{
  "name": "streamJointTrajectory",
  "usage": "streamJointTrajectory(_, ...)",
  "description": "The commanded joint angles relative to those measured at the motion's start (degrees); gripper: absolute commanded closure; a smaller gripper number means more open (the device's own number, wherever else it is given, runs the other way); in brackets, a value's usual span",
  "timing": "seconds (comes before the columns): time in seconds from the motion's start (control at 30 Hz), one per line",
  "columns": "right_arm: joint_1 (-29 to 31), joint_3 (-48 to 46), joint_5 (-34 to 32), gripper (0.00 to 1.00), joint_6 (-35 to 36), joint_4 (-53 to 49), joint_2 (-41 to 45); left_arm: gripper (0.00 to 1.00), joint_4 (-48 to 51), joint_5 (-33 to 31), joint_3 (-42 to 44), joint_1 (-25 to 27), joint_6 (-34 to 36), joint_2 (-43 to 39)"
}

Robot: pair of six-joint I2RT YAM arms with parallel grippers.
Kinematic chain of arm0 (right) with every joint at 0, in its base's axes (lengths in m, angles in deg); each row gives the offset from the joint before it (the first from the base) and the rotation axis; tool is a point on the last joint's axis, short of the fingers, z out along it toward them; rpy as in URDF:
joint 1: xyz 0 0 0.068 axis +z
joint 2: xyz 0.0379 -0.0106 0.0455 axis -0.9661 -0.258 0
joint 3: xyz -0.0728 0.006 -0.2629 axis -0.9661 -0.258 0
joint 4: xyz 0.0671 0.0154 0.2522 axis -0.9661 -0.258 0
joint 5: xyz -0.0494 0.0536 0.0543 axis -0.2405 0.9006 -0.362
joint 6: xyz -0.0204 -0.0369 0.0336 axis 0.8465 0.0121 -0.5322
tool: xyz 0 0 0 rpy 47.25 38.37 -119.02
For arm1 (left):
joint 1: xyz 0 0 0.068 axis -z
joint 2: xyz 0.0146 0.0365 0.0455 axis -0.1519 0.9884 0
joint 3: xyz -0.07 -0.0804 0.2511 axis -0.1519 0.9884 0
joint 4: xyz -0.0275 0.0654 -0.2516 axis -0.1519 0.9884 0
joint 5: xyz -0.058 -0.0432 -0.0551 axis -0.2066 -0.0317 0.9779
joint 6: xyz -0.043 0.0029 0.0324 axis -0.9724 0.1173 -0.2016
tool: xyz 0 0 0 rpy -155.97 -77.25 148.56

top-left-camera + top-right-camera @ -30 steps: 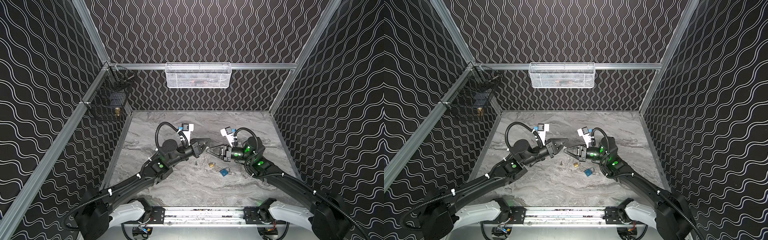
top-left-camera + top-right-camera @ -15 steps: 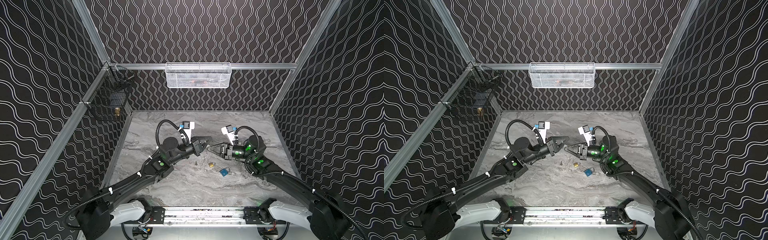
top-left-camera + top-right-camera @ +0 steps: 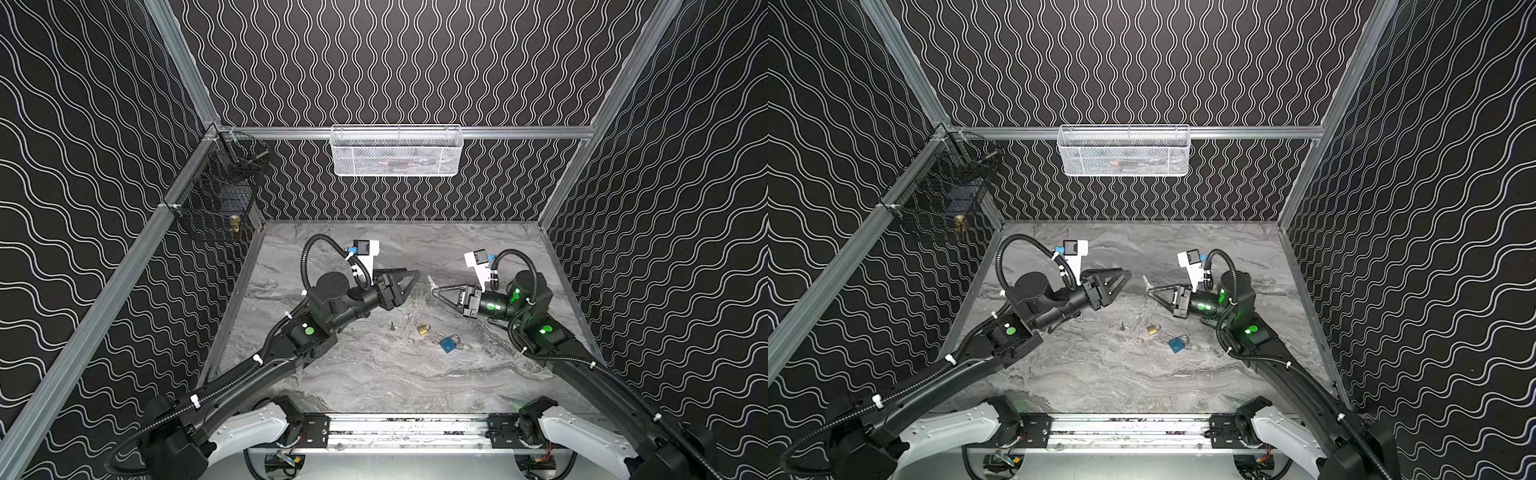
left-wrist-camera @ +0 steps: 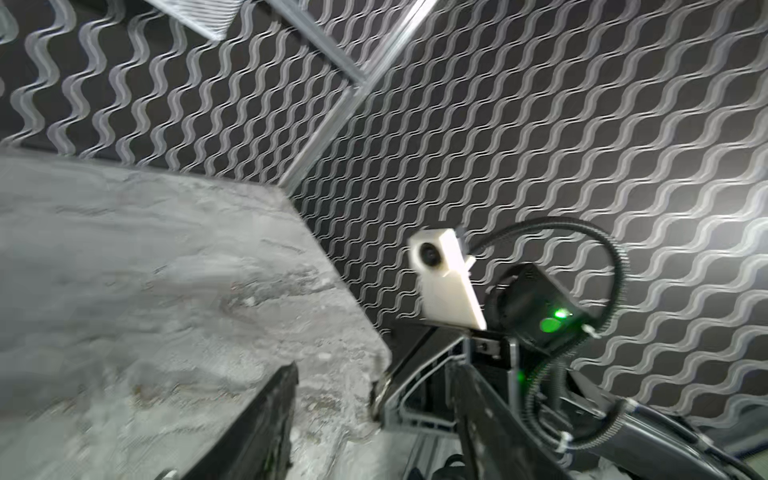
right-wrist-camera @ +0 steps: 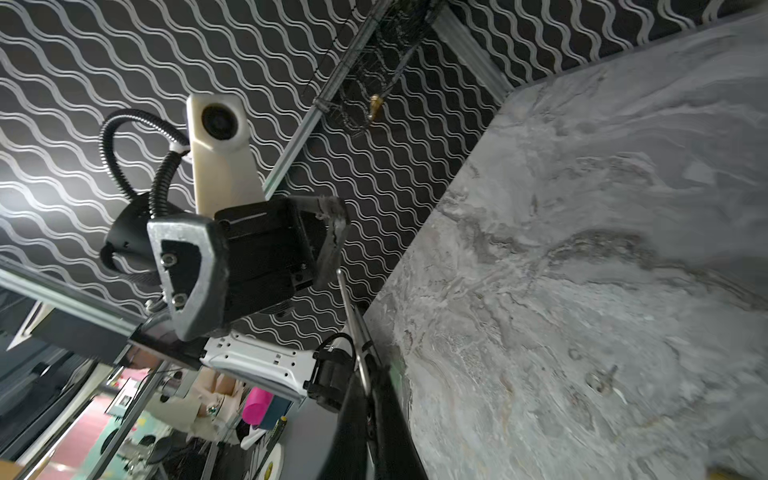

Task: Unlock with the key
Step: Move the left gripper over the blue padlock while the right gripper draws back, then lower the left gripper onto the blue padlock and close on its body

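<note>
Well, key (image 3: 430,283): pinched by the closed right gripper (image 3: 434,292), held above the table (image 3: 374,382).
Left gripper (image 3: 411,279): jaws spread wide, nothing gripped.
Padlocks: brass padlock (image 3: 423,330) and blue padlock (image 3: 449,344) are laid near each other below the grippers.
Clutter: small dark bit (image 3: 391,326) is seen by the brass padlock.

Quantities: one brass padlock (image 3: 423,329), one blue padlock (image 3: 449,344), one key (image 3: 431,283), one small metal part (image 3: 391,326), one white basket (image 3: 397,153), two black baskets (image 3: 216,208), one left arm (image 3: 291,345), one right arm (image 3: 552,336).

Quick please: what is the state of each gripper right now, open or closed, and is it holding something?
Left gripper: open, holding nothing.
Right gripper: closed, holding the key at its tips.
</note>
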Motion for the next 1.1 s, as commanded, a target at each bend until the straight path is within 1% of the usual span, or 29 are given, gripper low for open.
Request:
streamJointTrajectory(0.0, -2.8, 0.5, -4.2, 1.0, 3.0, -10.7, 1.6, 0.36, 12.9, -4.6, -1.4, 0.7, 2.4, -0.5)
streamJointTrajectory(0.07, -4.7, 1.7, -5.7, 1.0, 4.6, -16.0, 1.9, 0.34, 19.1, -6.9, -2.4, 1.7, 2.5, -0.3)
streamJointTrajectory(0.13, -6.4, 2.7, -8.0, 1.0, 5.4, -20.1, 2.0, 0.32, 22.8, -8.4, -3.0, 3.4, 3.0, 0.2)
streamJointTrajectory(0.23, -9.4, 3.0, -8.5, 1.0, 6.1, -23.0, 2.1, 0.3, 29.0, -11.7, -4.6, 6.8, 3.5, 2.5)
streamJointTrajectory(0.33, -11.9, 3.0, -8.4, 1.0, 7.0, -25.0, 2.5, 0.29, 32.3, -13.8, -5.9, 10.0, 4.2, 5.9)
streamJointTrajectory(0.5, -15.5, 3.0, -8.4, 1.0, 8.0, -26.1, 2.1, 0.29, 34.0, -15.4, -9.2, 14.5, 5.9, 13.4)
streamJointTrajectory(0.6, -17.2, 3.3, -7.9, 1.0, 8.4, -25.9, 0.7, 0.29, 34.0, -15.1, -11.9, 16.5, 8.1, 18.5)
streamJointTrajectory(0.7, -19.0, 4.1, -7.4, 1.0, 8.7, -26.1, -1.1, 0.29, 32.7, -13.5, -13.7, 18.0, 11.9, 23.6)
streamJointTrajectory(0.83, -21.3, 4.7, -7.0, 1.0, 9.0, -26.8, -3.7, 0.3, 31.9, -12.2, -16.5, 18.7, 13.7, 30.0)
streamJointTrajectory(1.07, -25.8, 2.9, -3.6, 1.0, 8.0, -24.0, -6.3, 0.29, 34.1, -13.9, -24.4, 19.2, 16.6, 42.1)
